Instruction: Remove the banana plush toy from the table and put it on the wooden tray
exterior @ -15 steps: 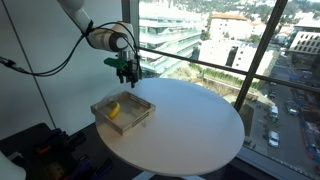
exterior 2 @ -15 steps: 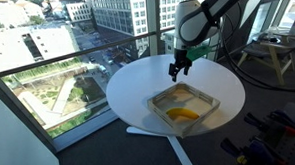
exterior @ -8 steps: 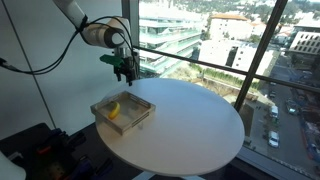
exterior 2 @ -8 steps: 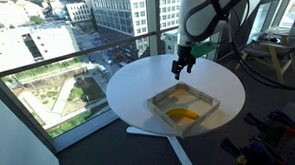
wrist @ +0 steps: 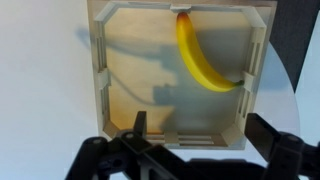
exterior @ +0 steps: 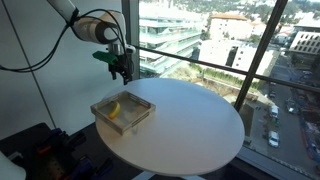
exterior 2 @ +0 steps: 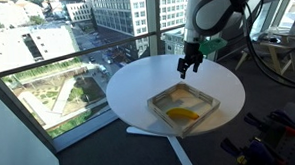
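Observation:
The banana plush toy (wrist: 203,60) is yellow and curved. It lies inside the wooden tray (wrist: 105,85), against one wall. It also shows in both exterior views (exterior: 114,109) (exterior 2: 182,115), resting in the tray (exterior: 140,116) (exterior 2: 204,93) on the round white table (exterior: 200,125) (exterior 2: 138,83). My gripper (wrist: 198,135) is open and empty, well above the tray's edge. In the exterior views it hangs in the air (exterior: 122,74) (exterior 2: 190,69) above the table beside the tray.
Large windows with a railing (exterior: 215,68) stand right behind the table. Cables hang from my arm, and dark equipment (exterior: 40,150) sits near the table. A wooden stool (exterior 2: 272,57) stands at the back.
The gripper has risen and drawn away from the tray, empty. The banana has stayed in the tray.

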Action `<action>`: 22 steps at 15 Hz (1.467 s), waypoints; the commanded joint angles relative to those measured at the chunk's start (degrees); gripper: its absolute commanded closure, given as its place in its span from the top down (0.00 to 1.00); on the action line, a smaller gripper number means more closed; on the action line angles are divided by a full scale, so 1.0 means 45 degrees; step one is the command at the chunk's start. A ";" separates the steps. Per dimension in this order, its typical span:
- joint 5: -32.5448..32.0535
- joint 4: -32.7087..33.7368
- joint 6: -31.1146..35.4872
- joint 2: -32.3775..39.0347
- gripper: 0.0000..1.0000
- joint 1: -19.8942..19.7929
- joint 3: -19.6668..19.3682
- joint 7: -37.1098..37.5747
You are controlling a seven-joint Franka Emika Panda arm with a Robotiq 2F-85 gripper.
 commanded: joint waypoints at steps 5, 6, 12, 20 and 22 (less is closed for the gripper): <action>0.0237 -0.1288 -0.0262 -0.1614 1.00 0.0073 0.0033 0.0194; 0.0245 -0.1390 -0.0268 -0.1750 1.00 0.0069 0.0041 0.0183; 0.0368 -0.1932 -0.0312 -0.2441 1.00 0.0056 0.0070 0.0120; 0.0262 -0.1965 -0.0081 -0.2291 1.00 0.0013 0.0056 0.0007; 0.0262 -0.1965 -0.0074 -0.2243 1.00 0.0014 0.0055 0.0007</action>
